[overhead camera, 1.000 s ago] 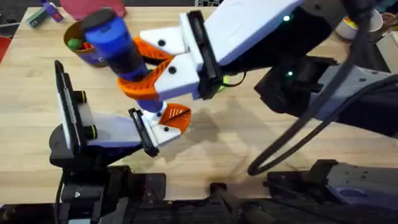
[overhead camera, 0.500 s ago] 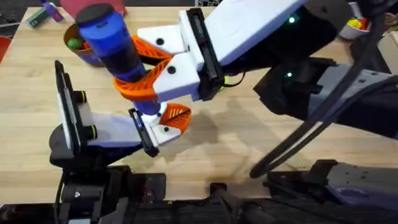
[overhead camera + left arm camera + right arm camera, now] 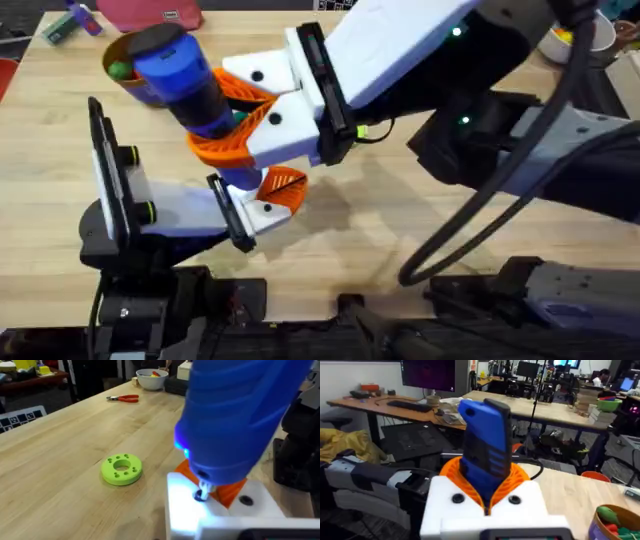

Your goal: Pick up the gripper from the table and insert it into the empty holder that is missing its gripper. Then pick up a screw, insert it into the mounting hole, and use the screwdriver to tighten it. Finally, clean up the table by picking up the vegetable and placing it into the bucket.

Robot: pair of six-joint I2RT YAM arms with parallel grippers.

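Left gripper clamped on the holder | right gripper squeezing the screwdriver, tip down on the screw | risk: tilt, bit slips out | bucket far behind.

Blue screwdriver upright, tip on holder

I count one blue screwdriver, one bucket at the far left, one white holder with one orange gripper seated in it, one green disc, one pair of red-handled pliers and one white bowl far across the counter.
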